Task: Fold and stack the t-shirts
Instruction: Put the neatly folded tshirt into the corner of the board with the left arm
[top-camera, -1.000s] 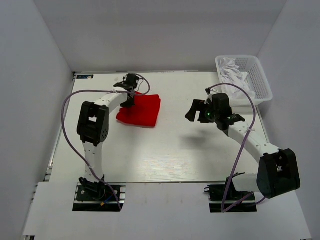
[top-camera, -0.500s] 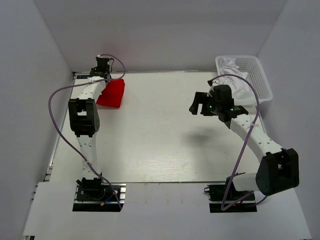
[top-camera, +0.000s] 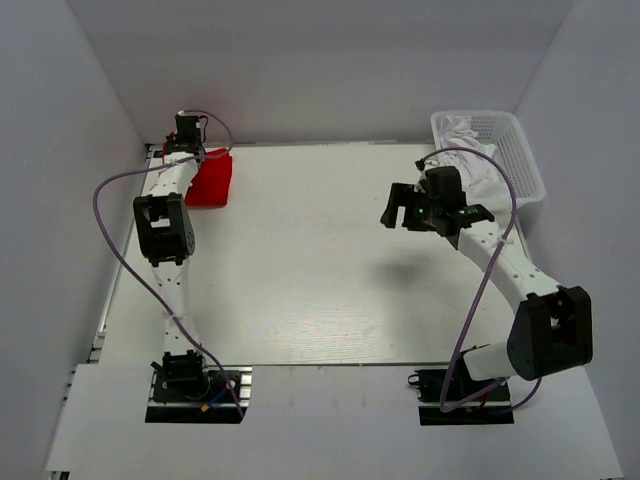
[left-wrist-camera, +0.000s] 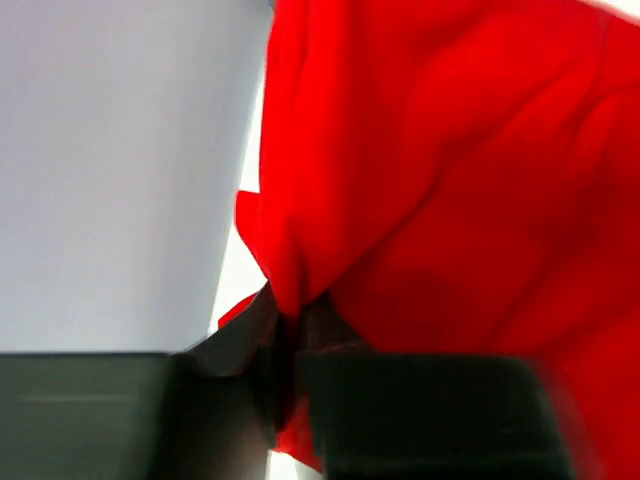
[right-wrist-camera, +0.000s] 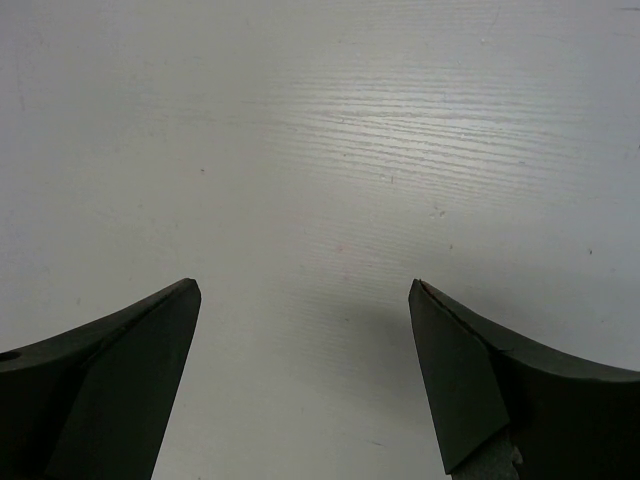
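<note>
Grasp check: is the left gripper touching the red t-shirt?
Touching. The left wrist view shows the left gripper shut, with a fold of the red t-shirt pinched between its fingers.

I see both arms built alike — the left arm (top-camera: 171, 287) and right arm (top-camera: 505, 266) are white tubes broken by chunky black joint housings. A purple cable (top-camera: 104, 215) loops loosely beside each, black base plates (top-camera: 225, 385) sit underneath, and the fingers (right-wrist-camera: 90, 385) are dark wedges.

Soft matt red cloth t-shirt (left-wrist-camera: 450, 150), white table (right-wrist-camera: 320, 120) with fine wood grain, matt black fingers (right-wrist-camera: 100, 370), white plastic basket (top-camera: 522, 150)
</note>
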